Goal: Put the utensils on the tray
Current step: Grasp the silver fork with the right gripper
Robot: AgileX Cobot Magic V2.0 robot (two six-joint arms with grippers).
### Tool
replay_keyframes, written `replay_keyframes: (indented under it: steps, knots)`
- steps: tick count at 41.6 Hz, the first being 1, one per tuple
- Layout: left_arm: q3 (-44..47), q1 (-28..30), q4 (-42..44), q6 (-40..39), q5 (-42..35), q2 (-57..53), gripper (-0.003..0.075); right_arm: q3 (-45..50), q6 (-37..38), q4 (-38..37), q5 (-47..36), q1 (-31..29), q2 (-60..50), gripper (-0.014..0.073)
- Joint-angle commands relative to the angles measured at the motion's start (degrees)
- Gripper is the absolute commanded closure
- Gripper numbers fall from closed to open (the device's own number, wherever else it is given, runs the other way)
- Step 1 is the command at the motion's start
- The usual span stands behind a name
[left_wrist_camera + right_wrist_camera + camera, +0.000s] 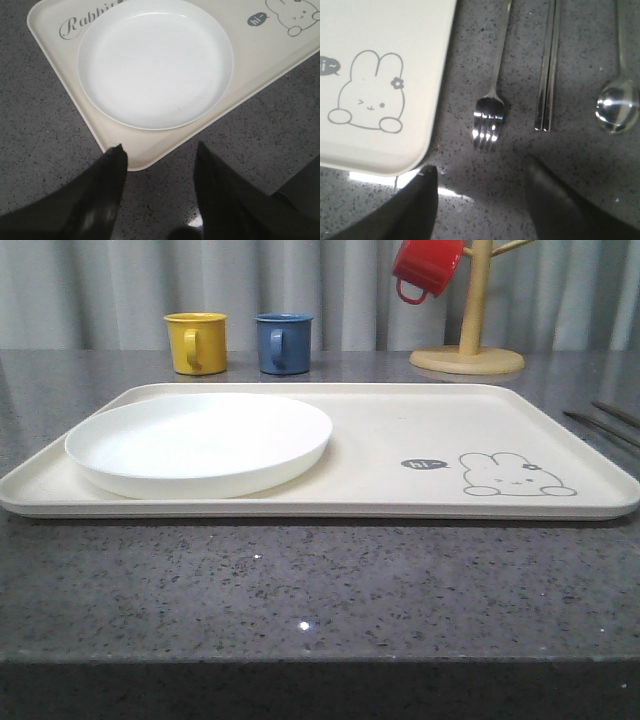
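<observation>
While the plate already sits on the tray, the right gripper hovers spread and empty over the fork, which it likely must descend to pinch, the left gripper idling open.

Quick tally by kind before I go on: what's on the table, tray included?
Tray: 1
Plate: 1
Fork: 1
Chopsticks: 1 pair
Spoon: 1
Mugs: 3, yellow, blue, red
Mug tree: 1
Total: 9

A yellow mug and blue mug stand beside a wooden mug tree holding a red mug.
</observation>
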Motion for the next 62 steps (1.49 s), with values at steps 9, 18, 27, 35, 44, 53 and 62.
replay_keyframes:
  steps: [9,18,27,35,44,53,62]
  knots:
    - [-1.4,-0.4,-0.6,-0.6,-3.4,-0.6,0.0407,-12.3,-0.7,-0.5,2.0,0.1,15.2,0.0172]
    - [-1.4,-0.4,-0.6,-0.6,-3.4,-0.6,0.0407,-17.1,-0.7,-1.6,2.6,0.1,23.1,0.027]
    - [-1.4,-0.4,-0.6,-0.6,-3.4,-0.6,0.0407,-20.3,-0.7,-2.9,3.3,0.0,28.7,0.0286]
    - [-1.4,-0.4,-0.6,-0.6,-3.4,-0.6,0.0407,-20.4,-0.6,-2.8,3.3,0.0,29.9,0.0337]
    - [-1.4,-0.4,-0.6,-0.6,-3.4,-0.6,0.0407,-20.4,-0.6,-2.8,3.7,0.0,29.9,0.0563]
    - [-1.4,-0.4,-0.6,-0.6,-3.4,-0.6,0.0407,-21.0,-0.7,-2.5,6.2,0.3,27.0,0.0568]
    - [-1.4,-0.4,-0.6,-0.6,-3.4,-0.6,0.0407,-26.7,-0.7,-0.5,13.0,4.7,24.7,0.0568]
